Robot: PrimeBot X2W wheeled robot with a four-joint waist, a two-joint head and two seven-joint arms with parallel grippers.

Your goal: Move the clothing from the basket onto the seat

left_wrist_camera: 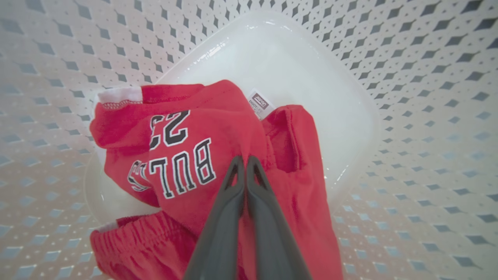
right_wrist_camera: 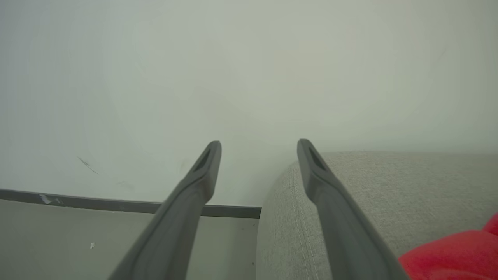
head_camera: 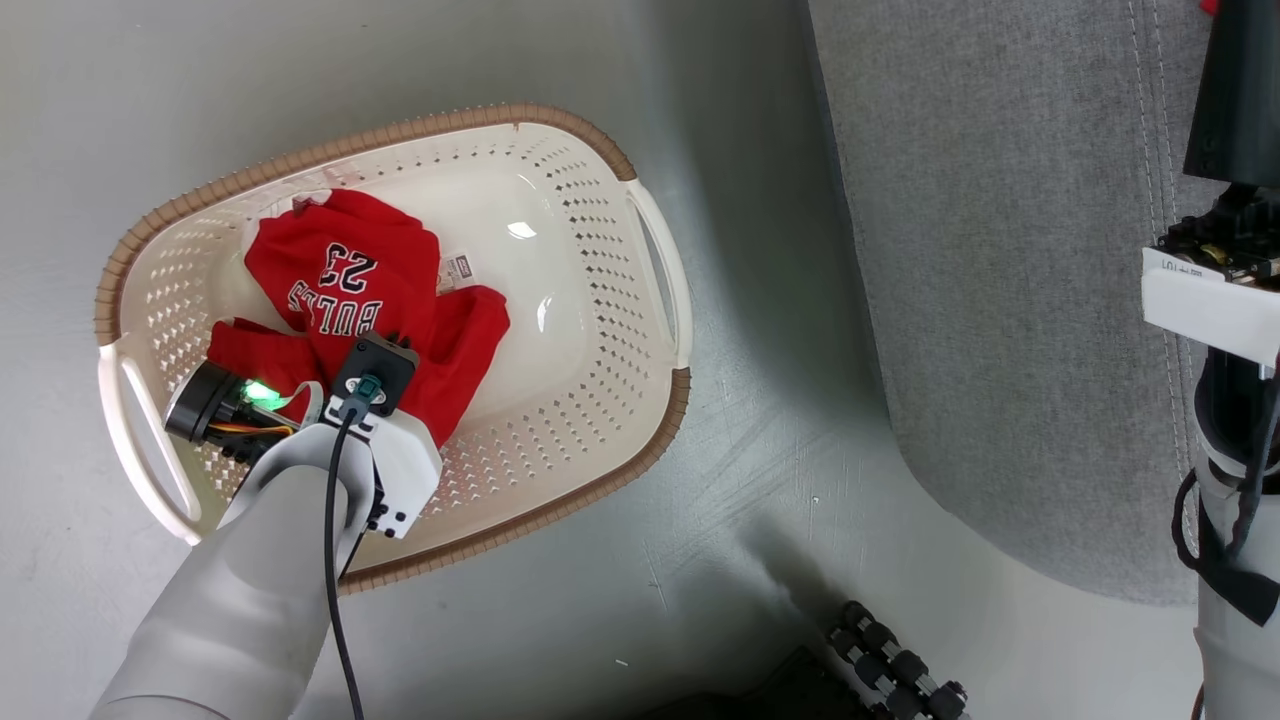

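Observation:
The clothing point(head_camera: 340, 270), a red jersey with a black "23" and white lettering lying over another red piece, sits in the left half of the cream basket point(head_camera: 600, 140) on the floor. My left arm reaches down into the basket. In the left wrist view my left gripper point(left_wrist_camera: 245, 158) is shut, its tips pinching a fold of the clothing point(left_wrist_camera: 186, 128) inside the basket. The grey seat point(head_camera: 1000, 250) lies to the right of the basket. My right gripper point(right_wrist_camera: 259, 144) stands open and holds nothing, beside the seat's rounded edge point(right_wrist_camera: 369, 186).
A red garment point(right_wrist_camera: 459, 252) lies on the seat at the lower right of the right wrist view. A sticker point(head_camera: 455, 270) shows on the basket bottom. Bare grey floor separates basket and seat. A dark ribbed part of the robot point(head_camera: 890, 660) sits at the bottom. A dark baseboard point(right_wrist_camera: 97, 202) runs along the wall.

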